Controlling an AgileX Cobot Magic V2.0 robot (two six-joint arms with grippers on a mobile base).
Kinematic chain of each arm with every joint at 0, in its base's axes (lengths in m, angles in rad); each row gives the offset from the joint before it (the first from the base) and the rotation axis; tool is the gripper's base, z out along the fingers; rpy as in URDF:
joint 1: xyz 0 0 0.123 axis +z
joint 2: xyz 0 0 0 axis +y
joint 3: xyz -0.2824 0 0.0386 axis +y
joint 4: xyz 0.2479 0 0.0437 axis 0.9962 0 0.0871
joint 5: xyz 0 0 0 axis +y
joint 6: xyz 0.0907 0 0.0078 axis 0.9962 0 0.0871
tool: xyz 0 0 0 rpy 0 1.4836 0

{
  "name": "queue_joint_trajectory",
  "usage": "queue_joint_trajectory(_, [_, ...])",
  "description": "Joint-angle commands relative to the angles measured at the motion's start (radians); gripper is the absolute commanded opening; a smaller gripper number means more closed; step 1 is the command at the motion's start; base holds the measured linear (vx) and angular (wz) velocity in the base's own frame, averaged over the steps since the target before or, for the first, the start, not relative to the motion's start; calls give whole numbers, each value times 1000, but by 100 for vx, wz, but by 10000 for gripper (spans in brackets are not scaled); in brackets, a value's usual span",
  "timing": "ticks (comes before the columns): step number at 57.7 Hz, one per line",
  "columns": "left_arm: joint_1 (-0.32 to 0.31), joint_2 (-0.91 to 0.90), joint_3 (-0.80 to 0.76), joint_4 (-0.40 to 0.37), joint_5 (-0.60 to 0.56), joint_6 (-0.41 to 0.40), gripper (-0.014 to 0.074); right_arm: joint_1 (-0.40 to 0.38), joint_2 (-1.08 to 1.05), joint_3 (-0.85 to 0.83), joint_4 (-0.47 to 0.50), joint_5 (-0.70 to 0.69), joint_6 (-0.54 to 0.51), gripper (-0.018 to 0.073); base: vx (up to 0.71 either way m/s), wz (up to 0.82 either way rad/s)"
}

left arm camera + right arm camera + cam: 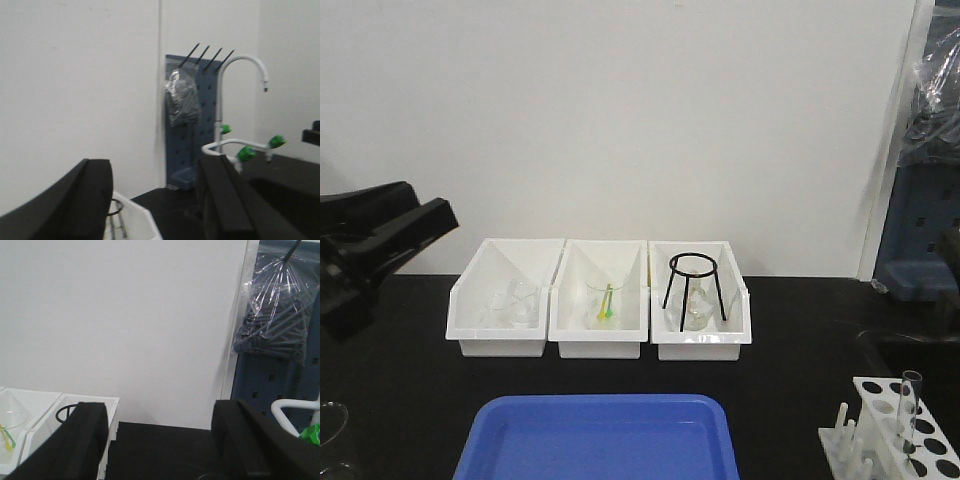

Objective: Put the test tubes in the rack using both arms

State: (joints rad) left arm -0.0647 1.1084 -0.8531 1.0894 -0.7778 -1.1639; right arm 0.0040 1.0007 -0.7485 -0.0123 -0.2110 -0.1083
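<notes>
The white rack (880,440) stands at the front right corner of the black bench, with white pegs along its left side. One clear test tube (910,398) stands upright in a hole of it. My left gripper (430,222) hangs raised at the far left, well away from the rack. In the left wrist view the left gripper (155,167) is open and holds nothing. My right gripper (161,410) is also open and empty over the bench; it does not show in the front view. No other test tubes show.
Three white bins (485,275) line the back of the bench; the right one holds a black ring stand (693,285) over a flask. A blue tray (600,440) lies front centre. Glassware (330,430) sits at the front left. A tap (245,65) and blue pegboard (185,130) stand at the right.
</notes>
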Motion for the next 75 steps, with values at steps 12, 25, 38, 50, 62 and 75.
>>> queue_joint_trajectory(12, [-1,-290,-29,217,389,-101,388,-4,-15,-33,-12,-81,-8,511,0,0])
queue_joint_trajectory(25, [-1,-395,-29,251,456,-101,350,-4,-15,-33,-12,-81,-8,511,0,0])
queue_joint_trajectory(38, [-1,-446,-29,250,478,-101,296,-4,-15,-33,-12,-81,-8,511,0,0])
queue_joint_trajectory(50, [-2,-455,28,-30,501,-8,164,-4,-15,-33,-12,-81,-8,511,0,0])
queue_joint_trajectory(62, [-2,-549,130,-532,588,600,-7,-4,-15,-33,-12,-81,-8,511,0,0])
queue_joint_trajectory(75, [-1,-725,298,-1163,839,1312,-3,-4,-15,-33,-12,-81,-8,511,0,0])
